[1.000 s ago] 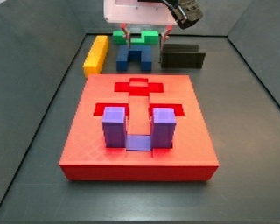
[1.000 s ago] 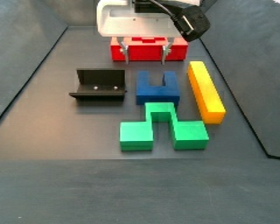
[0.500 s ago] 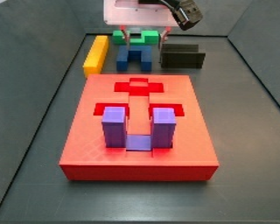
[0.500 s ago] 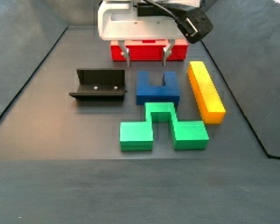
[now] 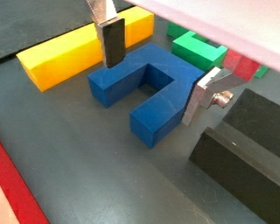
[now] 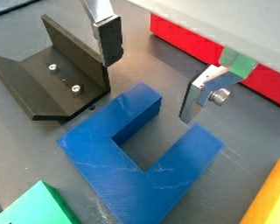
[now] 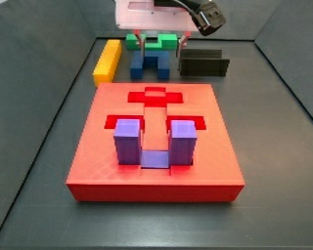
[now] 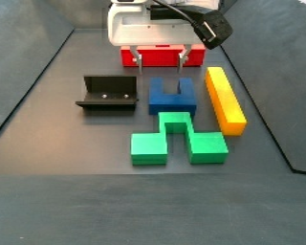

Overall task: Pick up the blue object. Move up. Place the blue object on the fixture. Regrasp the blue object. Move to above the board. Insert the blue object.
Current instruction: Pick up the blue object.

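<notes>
End effector open wide, empty, hovering above blue block; fingers straddle one block prong, not touching.

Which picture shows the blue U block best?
A wrist view: the blue object fills it, both prongs clear, with the open claw just above. The other wrist view also shows it whole. Both side views show it small.

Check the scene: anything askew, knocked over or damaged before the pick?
Nothing stands out. The blue object lies flat on the floor between the fixture and the yellow bar, the green block beside it. The gripper hangs over it, jaws open. The purple piece sits seated in the board.
</notes>
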You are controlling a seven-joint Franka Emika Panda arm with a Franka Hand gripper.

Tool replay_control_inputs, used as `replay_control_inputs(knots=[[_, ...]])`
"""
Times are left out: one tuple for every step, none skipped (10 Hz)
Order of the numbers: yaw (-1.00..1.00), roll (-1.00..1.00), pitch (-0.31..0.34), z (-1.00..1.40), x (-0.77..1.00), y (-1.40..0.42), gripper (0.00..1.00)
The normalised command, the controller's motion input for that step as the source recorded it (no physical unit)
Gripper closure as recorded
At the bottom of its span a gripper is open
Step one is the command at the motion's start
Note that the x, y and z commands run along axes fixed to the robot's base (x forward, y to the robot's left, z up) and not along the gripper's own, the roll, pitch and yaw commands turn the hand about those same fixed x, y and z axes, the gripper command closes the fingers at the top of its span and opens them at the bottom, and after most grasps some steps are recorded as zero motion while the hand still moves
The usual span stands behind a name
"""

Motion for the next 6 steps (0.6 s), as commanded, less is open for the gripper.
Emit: replay_control_inputs(knots=[[-0.05, 0.07, 0.0, -0.26, 0.04, -0.03, 0.0], [-0.05, 0.08, 0.0, -0.21, 0.04, 0.0, 0.0], [-0.03, 0.07, 0.0, -0.18, 0.04, 0.0, 0.0], [-0.03, 0.06, 0.0, -0.18, 0.06, 0.0, 0.0], [-0.03, 0.05, 0.0, -0.15, 0.06, 0.0, 0.0], [-0.02, 0.04, 0.0, -0.11, 0.11, -0.02, 0.0]])
